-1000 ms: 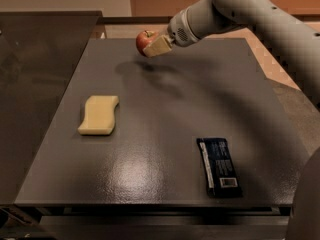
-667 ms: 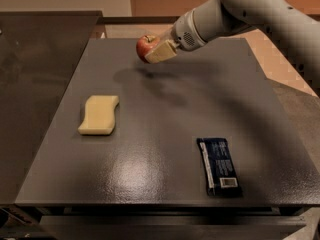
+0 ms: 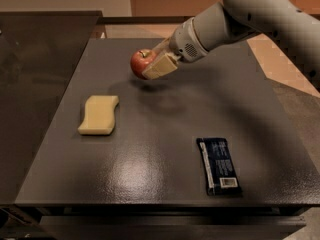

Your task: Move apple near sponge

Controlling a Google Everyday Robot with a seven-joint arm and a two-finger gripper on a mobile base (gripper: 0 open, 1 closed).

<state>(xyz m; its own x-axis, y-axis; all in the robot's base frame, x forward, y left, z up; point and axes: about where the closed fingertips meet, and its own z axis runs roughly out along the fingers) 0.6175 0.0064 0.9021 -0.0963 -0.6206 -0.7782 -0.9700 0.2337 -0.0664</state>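
Since the earlier frames, the gripper (image 3: 151, 63) and the apple (image 3: 139, 62) have shifted nearer and slightly left, towards the sponge (image 3: 99, 115); the sponge and the dark packet (image 3: 219, 165) have not moved. Gripper fingers are closed around the apple, one tan finger (image 3: 160, 67) across its right side. The apple hangs clear of the grey table (image 3: 165, 129), over the far-centre area, its shadow just below. The sponge lies flat on the left, apart from the apple. The packet lies near right.
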